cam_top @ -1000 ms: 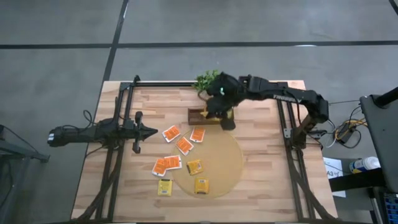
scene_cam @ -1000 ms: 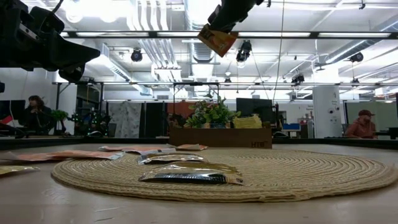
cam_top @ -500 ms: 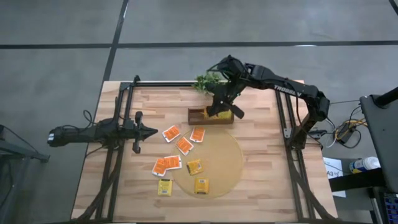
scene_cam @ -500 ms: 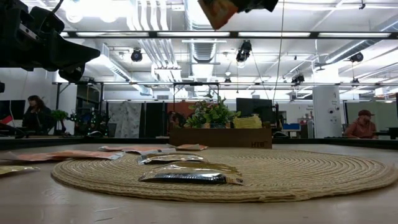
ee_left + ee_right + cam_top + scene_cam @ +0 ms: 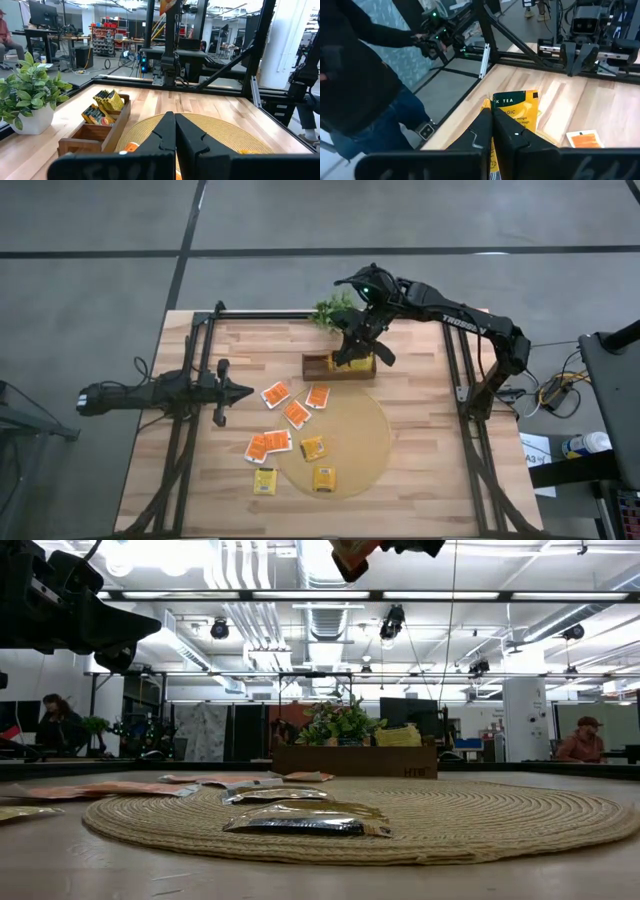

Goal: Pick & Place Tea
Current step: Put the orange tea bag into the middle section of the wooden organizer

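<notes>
Right jaws: the right gripper (image 5: pixel 352 356) is closed on a yellow tea packet (image 5: pixel 512 114), pinched by its near edge; the packet hangs forward of the fingertips, above the wooden box (image 5: pixel 338 367).
Held packet, low view: its orange-yellow corner (image 5: pixel 352 555) shows at the top edge, high above the tabletop.
Step in hand: judged to be delivery of the packet into the box. To do it well, lower until the packet's free edge is inside a compartment before releasing, keep it upright so it slots beside the packets already standing there, and stay clear of the plant.
Box contents: yellow and orange packets (image 5: pixel 102 106) stand in the compartments; which compartment lies under the jaws cannot be told.
Left jaws: the left gripper (image 5: pixel 243 391) is shut and empty, waiting well apart from the right jaws, level over the tabletop beside the loose packets.
Loose tea: orange-red packets (image 5: pixel 295 412) lie between the two jaws; yellow ones (image 5: pixel 324 477) lie farther from the right jaws, on and just beside the round woven mat (image 5: pixel 368 435).
Plant: a small green plant (image 5: pixel 332 310) stands just beyond the box.
Surface: a pale wooden tabletop (image 5: pixel 420 420) with black frame rails.
Room: an open workshop with ceiling lights; seated people (image 5: pixel 583 742) show in the distance.
</notes>
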You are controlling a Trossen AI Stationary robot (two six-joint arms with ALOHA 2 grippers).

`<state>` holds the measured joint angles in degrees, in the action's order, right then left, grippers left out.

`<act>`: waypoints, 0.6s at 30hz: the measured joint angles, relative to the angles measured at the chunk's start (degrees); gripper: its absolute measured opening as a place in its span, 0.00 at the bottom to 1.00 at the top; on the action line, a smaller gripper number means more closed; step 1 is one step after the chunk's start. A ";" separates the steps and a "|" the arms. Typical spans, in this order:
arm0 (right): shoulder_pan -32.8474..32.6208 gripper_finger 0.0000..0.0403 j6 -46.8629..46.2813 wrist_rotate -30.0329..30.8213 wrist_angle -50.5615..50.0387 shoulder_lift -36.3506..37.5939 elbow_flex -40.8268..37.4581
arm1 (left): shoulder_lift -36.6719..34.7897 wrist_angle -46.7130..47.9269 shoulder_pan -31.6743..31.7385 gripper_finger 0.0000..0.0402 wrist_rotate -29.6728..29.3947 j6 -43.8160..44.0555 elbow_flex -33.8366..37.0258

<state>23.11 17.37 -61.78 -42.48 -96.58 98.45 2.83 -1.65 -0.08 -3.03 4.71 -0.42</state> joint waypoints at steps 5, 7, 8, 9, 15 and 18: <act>0.00 0.02 -2.76 0.00 0.34 0.87 0.70 | 0.00 -0.59 0.00 0.00 -0.06 -0.02 0.02; 0.00 0.02 -4.28 0.02 0.95 1.23 0.73 | 0.00 -3.01 0.00 0.00 -0.06 0.00 0.02; 0.00 0.02 -4.98 0.14 1.07 1.43 0.73 | 0.02 -5.45 0.02 0.00 -0.06 0.09 0.02; 0.00 0.02 -5.24 0.16 1.14 1.55 0.73 | 0.06 -8.52 0.02 0.00 -0.06 0.32 0.01; -0.07 0.02 -5.99 0.21 1.29 2.01 0.73 | 0.24 -31.51 0.02 0.00 -0.06 7.05 0.02; -0.07 0.02 -6.02 0.24 1.29 2.00 0.73 | 0.26 -41.44 0.02 0.00 -0.08 12.94 0.02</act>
<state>23.05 11.35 -61.53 -41.18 -94.58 99.18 3.09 -43.09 -0.05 -3.11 17.65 -0.40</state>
